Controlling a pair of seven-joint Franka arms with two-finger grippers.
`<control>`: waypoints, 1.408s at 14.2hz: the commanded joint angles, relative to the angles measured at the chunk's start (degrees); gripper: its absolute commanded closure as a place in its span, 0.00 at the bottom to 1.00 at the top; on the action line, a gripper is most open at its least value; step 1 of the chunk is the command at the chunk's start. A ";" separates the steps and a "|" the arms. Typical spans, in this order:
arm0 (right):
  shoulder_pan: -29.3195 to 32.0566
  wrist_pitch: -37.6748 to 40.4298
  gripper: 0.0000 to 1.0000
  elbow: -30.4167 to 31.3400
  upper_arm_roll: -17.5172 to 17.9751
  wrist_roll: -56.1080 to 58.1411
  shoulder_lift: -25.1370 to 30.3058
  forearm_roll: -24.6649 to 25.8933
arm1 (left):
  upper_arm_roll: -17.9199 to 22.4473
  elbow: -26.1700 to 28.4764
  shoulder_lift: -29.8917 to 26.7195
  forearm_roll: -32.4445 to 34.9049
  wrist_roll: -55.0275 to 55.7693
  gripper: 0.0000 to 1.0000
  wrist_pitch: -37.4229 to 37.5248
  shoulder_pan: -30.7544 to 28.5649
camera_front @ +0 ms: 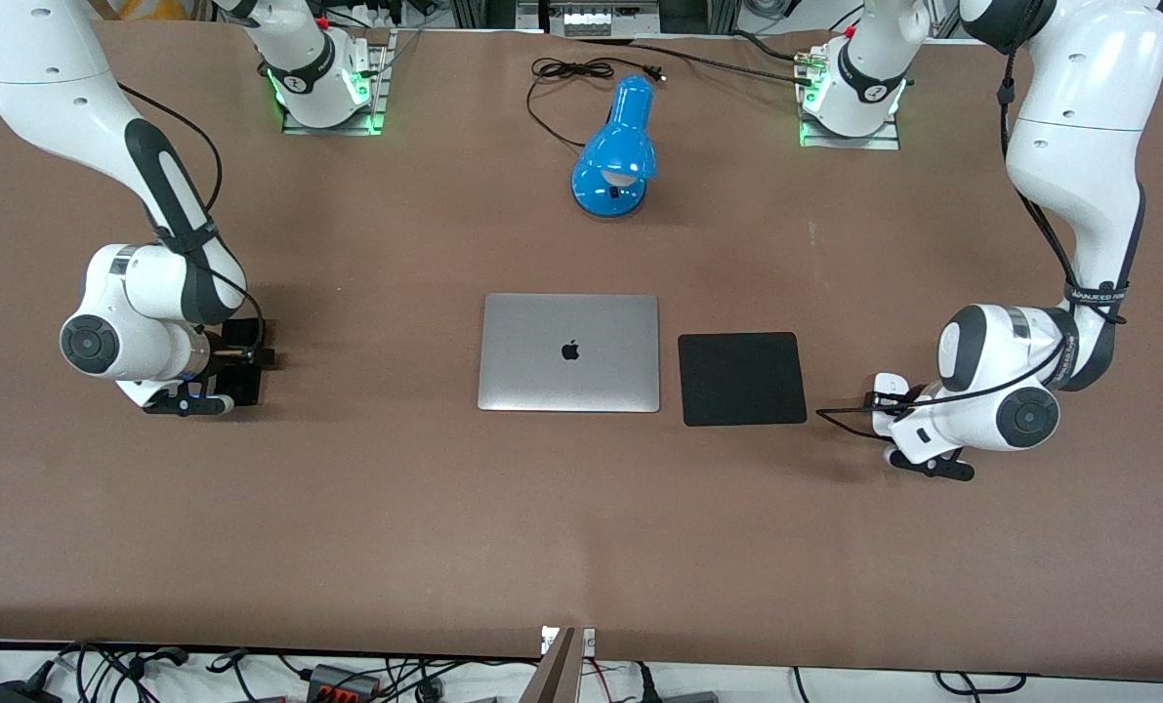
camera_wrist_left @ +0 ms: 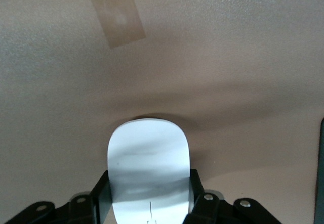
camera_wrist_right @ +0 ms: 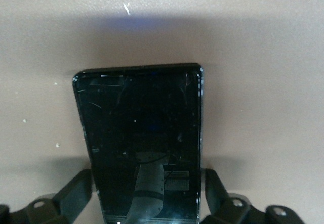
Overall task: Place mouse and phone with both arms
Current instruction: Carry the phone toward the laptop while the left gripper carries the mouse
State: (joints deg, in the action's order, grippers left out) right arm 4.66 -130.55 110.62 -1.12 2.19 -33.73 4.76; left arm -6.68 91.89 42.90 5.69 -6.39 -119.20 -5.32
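Gripping the mouse [camera_wrist_left: 149, 171], the left gripper [camera_wrist_left: 149, 204] has its two fingers [camera_wrist_left: 101, 196] pressed against the sides of the white shell; thin centre line shows at the held end. In the front view this left gripper [camera_front: 895, 402] sits low at the left arm's end of the table [camera_front: 581, 547], toward that end from the laptop [camera_front: 569, 352], with a sliver of the mouse [camera_front: 892, 382] visible under the wrist. Whether the mouse rests on the table or is just off it cannot be told.

Right gripper [camera_wrist_right: 149, 204]: fingers [camera_wrist_right: 76, 191] open around the long edges of the phone [camera_wrist_right: 142, 143], glossy black face up, scratched, reflecting the wrist. In the front view the right gripper [camera_front: 239, 376] is low at the right arm's end of the table, level with the laptop; the phone [camera_front: 242, 387] is mostly hidden there.

Laptop closed, silver, centre of table. Black square mat [camera_front: 741, 378] just beside the laptop on the left arm's side, not touching. Blue desk lamp [camera_front: 617, 151] farther from the camera than the laptop, its black cord [camera_front: 566, 83] trailing toward the bases. A tan tape patch [camera_wrist_left: 118, 16] on the table near the mouse.
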 commanded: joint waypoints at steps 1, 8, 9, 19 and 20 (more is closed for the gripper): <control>0.62 -0.59 0.55 -0.23 0.33 1.06 -0.46 0.69 | -1.05 -0.65 -1.24 0.98 -0.47 0.63 2.11 -0.13; -3.15 10.48 0.68 -6.10 1.74 1.15 3.49 -0.27 | -1.49 -3.38 -2.82 -1.73 5.49 0.62 9.51 6.97; -4.73 9.88 0.68 -6.46 1.83 1.15 3.41 -0.37 | -2.27 -3.12 -2.82 -1.83 6.99 0.62 9.51 8.21; -21.44 2.58 0.68 -8.40 3.85 -23.08 -2.21 -8.98 | -7.38 -2.68 0.16 -2.00 17.21 0.60 6.97 13.31; -22.66 2.49 0.68 -8.40 3.85 -25.37 -2.48 -8.89 | -7.38 -2.68 0.51 -2.00 17.29 0.60 6.79 13.49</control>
State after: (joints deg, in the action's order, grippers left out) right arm -16.55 -128.03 103.42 3.07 -19.09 -35.32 -3.89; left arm -13.93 88.94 42.96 4.31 10.56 -111.51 7.65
